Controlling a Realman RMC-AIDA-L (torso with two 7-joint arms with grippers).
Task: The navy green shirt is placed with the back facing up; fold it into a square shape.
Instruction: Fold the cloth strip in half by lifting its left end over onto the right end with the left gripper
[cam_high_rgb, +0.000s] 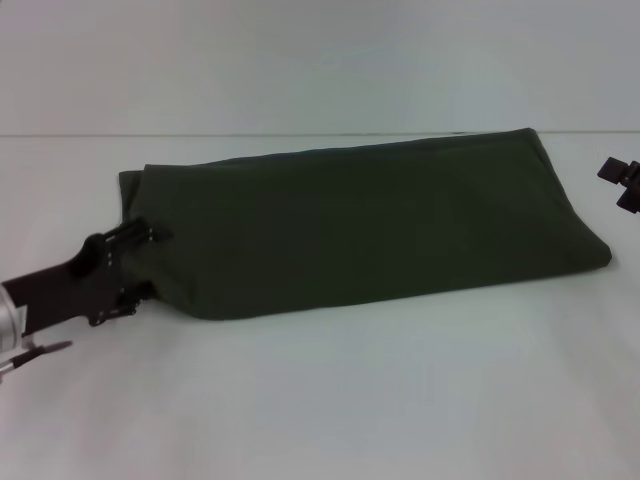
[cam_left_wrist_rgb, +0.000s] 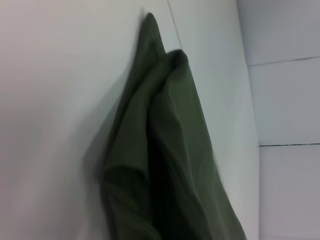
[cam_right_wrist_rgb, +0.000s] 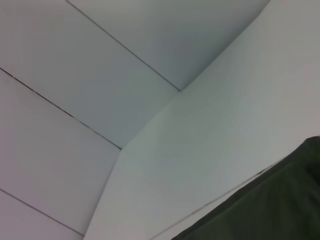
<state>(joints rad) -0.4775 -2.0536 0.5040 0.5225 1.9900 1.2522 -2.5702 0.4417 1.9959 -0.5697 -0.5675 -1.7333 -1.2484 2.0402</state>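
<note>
Across the white table (cam_high_rgb: 320, 400) lies the dark olive-green cotton shirt (cam_high_rgb: 370, 225), folded into a long band running from the left side toward the far right. Nothing else lies around it. At its left end the black left gripper (cam_high_rgb: 140, 262) sits with its fingers open at the cloth's edge — the right gripper (cam_high_rgb: 622, 182) hangs apart, just beyond the shirt's right end; its fingers are open.

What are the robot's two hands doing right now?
Left gripper: open by the navy green shirt at its left end.
Right gripper: beside the shirt's right end, open.
</note>
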